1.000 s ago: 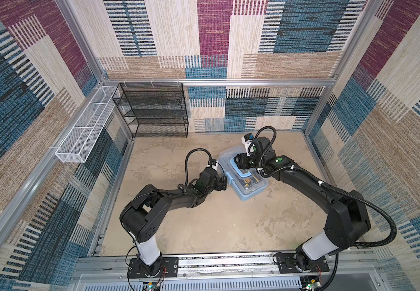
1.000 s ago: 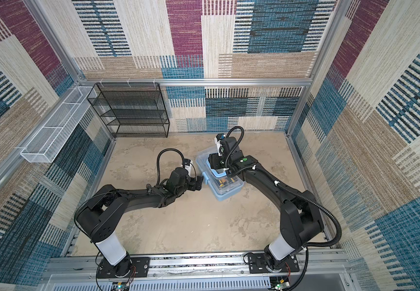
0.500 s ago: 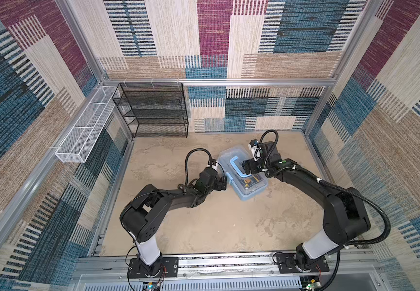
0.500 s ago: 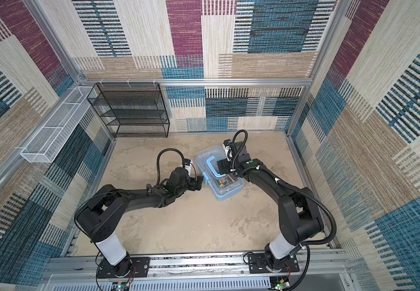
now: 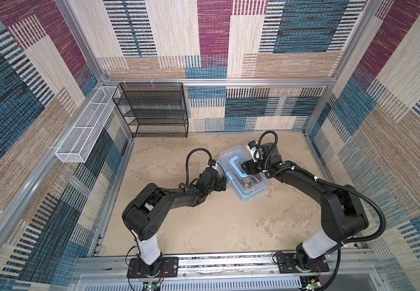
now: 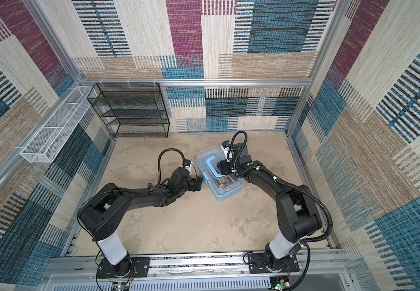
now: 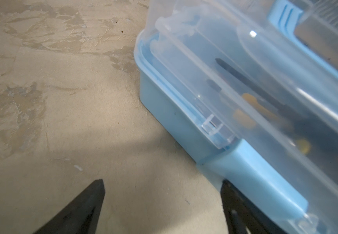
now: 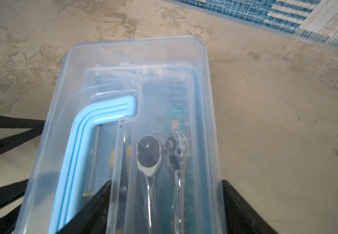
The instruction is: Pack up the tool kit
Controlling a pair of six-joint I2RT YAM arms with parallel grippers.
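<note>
Tool kit (image 5: 251, 189) sits on the bench (image 5: 203, 221), right of centre in both top views and skewed to the bench edges. The clear lid (image 8: 164, 52) is down on the light-blue box. The blue handle (image 8: 95, 125) lies flat on the lid. Through the lid I see two ratchets (image 8: 148, 156) side by side, plus dark and yellow tools too blurred to name.

My left pincer (image 7: 163, 182) is low over the bench at the kit's latch side. It's released, jaws wide, holding nothing. One fingertip (image 7: 228, 188) is right at the blue latch (image 7: 251, 176); I can't tell if it touches.

My right pincer (image 8: 166, 185) is over the kit from the opposite side, jaws apart. One finger is over the lid beside the handle, the other just outside the box's long wall. It's most likely clamped on the kit.

The black mesh rack (image 5: 153, 110) and white wire basket (image 5: 85, 131) are at the far left, well apart from the kit.
</note>
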